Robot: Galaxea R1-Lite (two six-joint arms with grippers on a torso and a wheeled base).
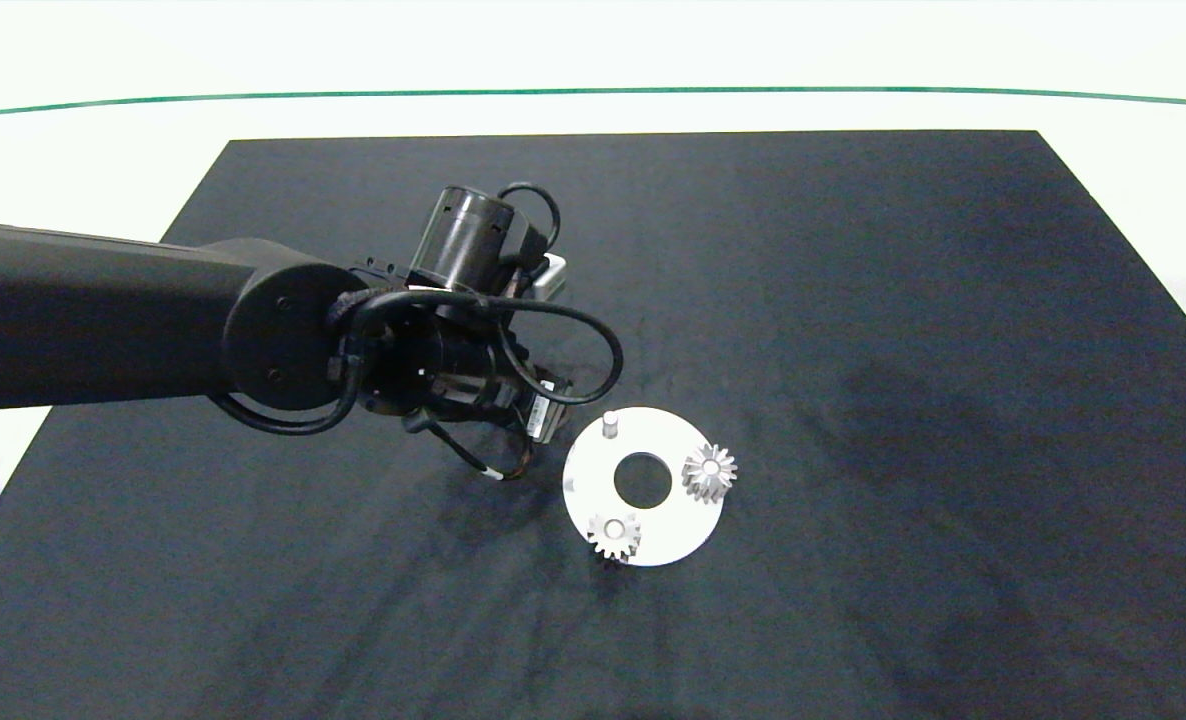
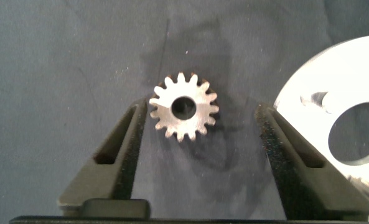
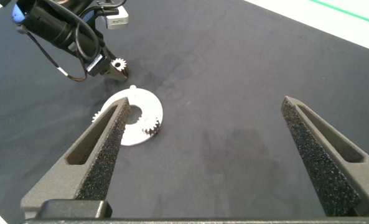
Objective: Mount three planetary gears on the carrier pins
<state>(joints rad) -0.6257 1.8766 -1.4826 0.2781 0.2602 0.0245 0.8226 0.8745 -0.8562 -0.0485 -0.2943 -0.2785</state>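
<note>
Left gripper [image 2: 200,124]: two grey padded fingers spread wide, hanging low over the black cloth mat [image 1: 853,300], one on each side of the third gear, pinching nothing.
Third gear [image 2: 184,107]: small silver-grey metal spur gear lying flat on the mat, just beside the disc; one pad [image 2: 134,134] is almost at its teeth.
Carrier disc [image 1: 688,525]: flat white round plate with a large centre hole; two gears [image 1: 710,472] sit on pins, one white peg [image 1: 610,422] is bare.
Handling (a judgement): stiff, heavy for its size, and thick; grip across opposite tooth tips and keep it level.
Right gripper [image 3: 203,162]: spread open, empty, parked well apart.
</note>
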